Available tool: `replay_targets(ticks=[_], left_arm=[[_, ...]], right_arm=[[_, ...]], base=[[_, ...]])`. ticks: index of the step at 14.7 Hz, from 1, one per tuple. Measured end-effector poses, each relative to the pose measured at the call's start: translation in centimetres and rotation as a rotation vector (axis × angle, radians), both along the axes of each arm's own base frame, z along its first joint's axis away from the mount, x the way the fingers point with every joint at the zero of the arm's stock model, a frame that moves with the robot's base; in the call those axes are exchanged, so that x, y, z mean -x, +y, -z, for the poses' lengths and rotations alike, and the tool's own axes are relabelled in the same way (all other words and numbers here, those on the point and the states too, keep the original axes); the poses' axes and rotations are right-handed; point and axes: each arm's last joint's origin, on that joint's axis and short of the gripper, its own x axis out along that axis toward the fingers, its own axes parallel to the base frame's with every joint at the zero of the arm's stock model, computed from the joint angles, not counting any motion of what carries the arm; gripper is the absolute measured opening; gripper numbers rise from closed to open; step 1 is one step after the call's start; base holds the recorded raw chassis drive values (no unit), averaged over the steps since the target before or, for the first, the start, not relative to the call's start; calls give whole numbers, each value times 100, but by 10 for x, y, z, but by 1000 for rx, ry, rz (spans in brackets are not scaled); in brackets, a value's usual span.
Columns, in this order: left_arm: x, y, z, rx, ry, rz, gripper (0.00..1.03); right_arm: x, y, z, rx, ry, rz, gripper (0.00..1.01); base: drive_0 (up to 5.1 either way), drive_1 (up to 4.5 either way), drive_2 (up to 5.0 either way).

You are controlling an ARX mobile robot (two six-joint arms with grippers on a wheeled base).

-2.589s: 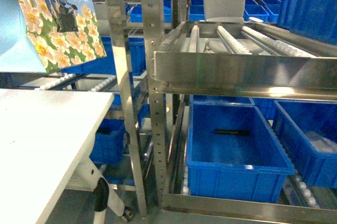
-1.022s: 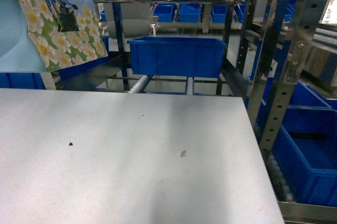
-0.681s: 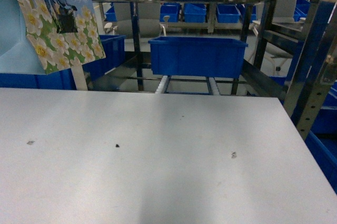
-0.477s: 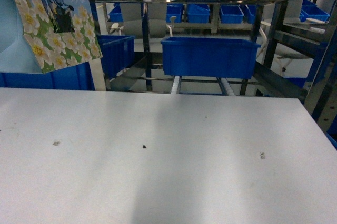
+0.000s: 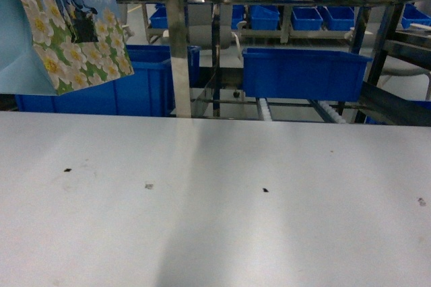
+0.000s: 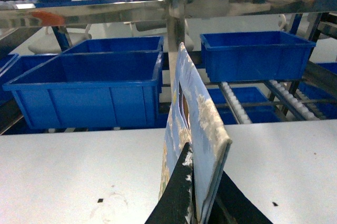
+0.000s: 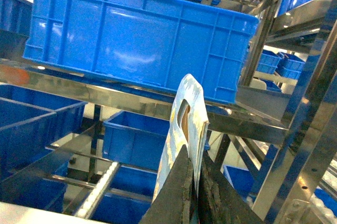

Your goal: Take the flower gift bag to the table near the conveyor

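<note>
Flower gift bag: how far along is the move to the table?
Done: the flower gift bag is lifted, and the table by the conveyor lies below. In hand: the left hand clamps it above the surface. Right hand holds the same bag. Left: lower it and release.

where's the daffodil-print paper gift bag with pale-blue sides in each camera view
Head: daffodil-print paper gift bag hangs top left, above the white table.
Left wrist: centre, edge-on, pinched in the left gripper.
Right wrist: centre; the right gripper pinches its pale edge, print unseen.
Shared landmark: blue plastic bins on the steel rack.
</note>
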Motion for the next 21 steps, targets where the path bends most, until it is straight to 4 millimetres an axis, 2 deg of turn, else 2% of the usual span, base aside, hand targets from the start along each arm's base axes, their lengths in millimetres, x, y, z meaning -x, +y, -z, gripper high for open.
replay_targets(ticks=[5, 16, 17, 21], left_arm=[[0, 0, 0, 1, -1, 0, 2], [0, 0, 0, 0, -2, -3, 2], [0, 0, 0, 0, -2, -3, 2], [0, 0, 0, 0, -1, -3, 2]], right_arm=[[0, 0, 0, 0, -4, 0, 2], [0, 0, 0, 1, -5, 0, 2], [0, 3, 1, 10, 16, -8, 2], [10, 16, 33, 63, 155, -91, 2]], base=[[-481, 231, 231], [0, 0, 0], [0, 0, 0], [0, 0, 0]])
